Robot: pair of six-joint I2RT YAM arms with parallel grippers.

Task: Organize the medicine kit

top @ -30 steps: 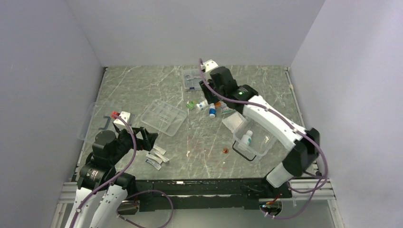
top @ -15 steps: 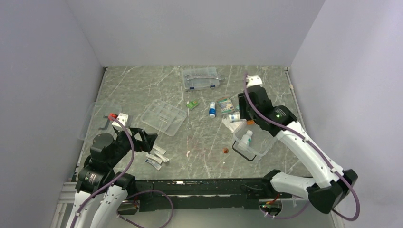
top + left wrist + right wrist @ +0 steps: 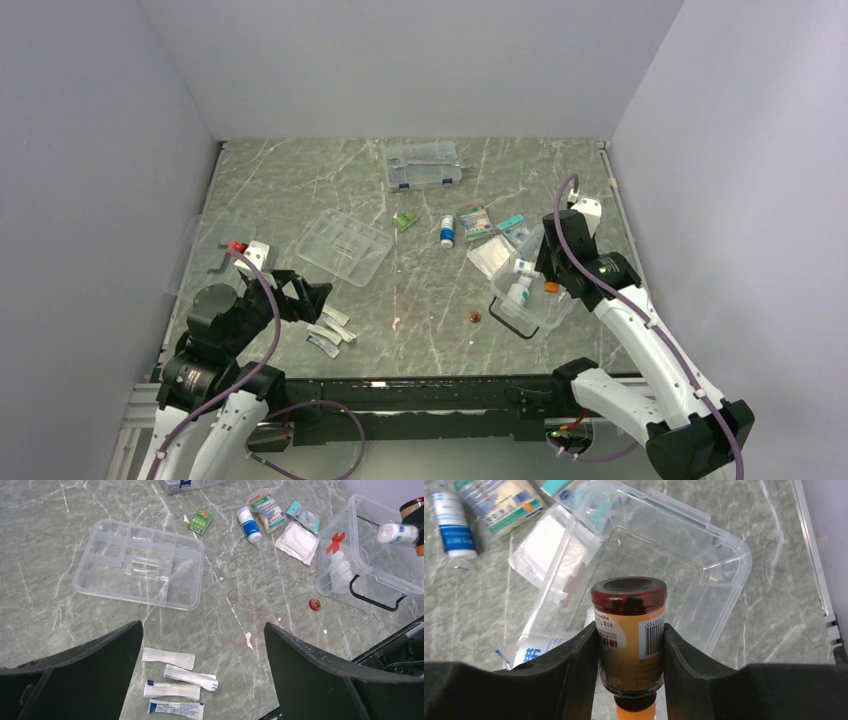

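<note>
- My right gripper pinches a small amber bottle with an orange cap by its body, above the clear plastic box with a red cross
- I judge it light, rigid, slick and breakable, so it should be released low
- My left gripper gapes empty near the white paper sachets
- The right wrist view shows the grip; from above I see only an orange speck

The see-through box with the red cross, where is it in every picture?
Top view: the box sits right of the middle, near the front edge.
Left wrist view: top right corner, with the red cross facing the camera.
Right wrist view: it fills the upper middle, behind the brown bottle.
Shared landmark: the white bottle with the blue label, left of the box in all three.
</note>
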